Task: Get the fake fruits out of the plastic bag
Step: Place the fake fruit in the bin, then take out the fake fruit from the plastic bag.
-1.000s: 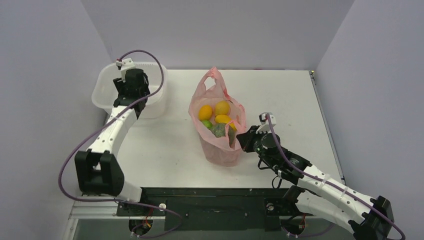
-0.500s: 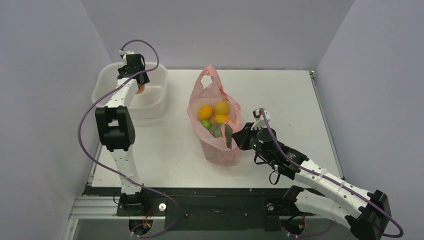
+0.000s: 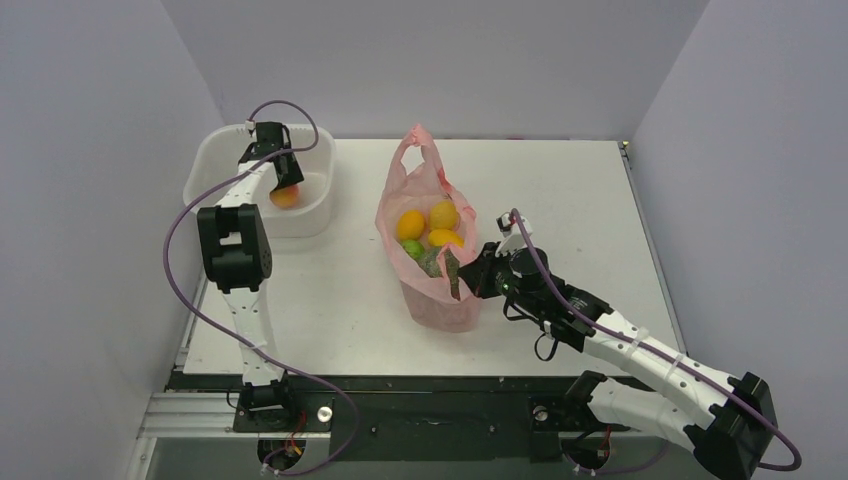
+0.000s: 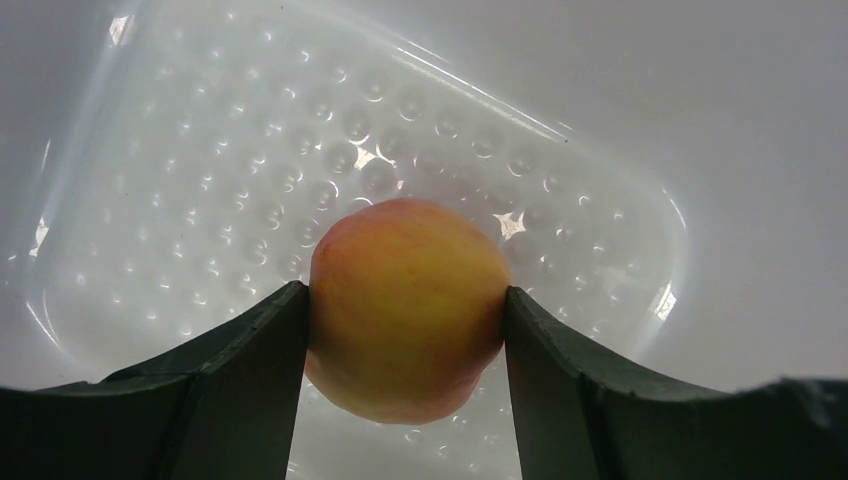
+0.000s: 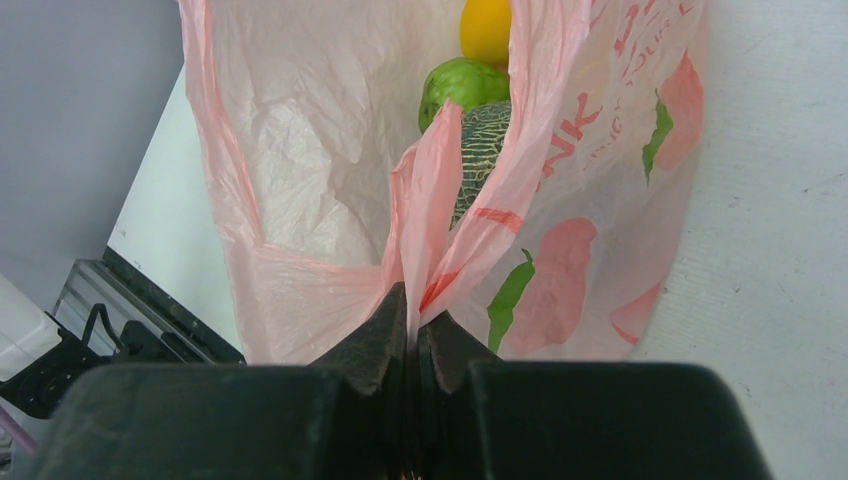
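The pink plastic bag (image 3: 430, 290) stands open mid-table, holding orange and yellow fruits (image 3: 411, 224), a lime-green one (image 3: 412, 248) and a dark green round one (image 3: 436, 261). My right gripper (image 3: 472, 277) is shut on the bag's right rim; the wrist view shows the jaws pinching the pink film (image 5: 420, 250), with the green fruits (image 5: 462, 85) and a yellow one (image 5: 486, 28) inside. My left gripper (image 3: 285, 185) is shut on an orange-red fruit (image 4: 405, 305) over the white basin (image 4: 200, 150).
The white plastic basin (image 3: 215, 160) stands at the far left of the table. The table's right edge (image 3: 655, 260) runs beside the grey wall. The black frame rail (image 3: 400, 395) lies along the near edge.
My left arm has moved down and reached into the basin, lowering the orange-red fruit. My right gripper has drawn the bag's rim slightly left and further from the near edge.
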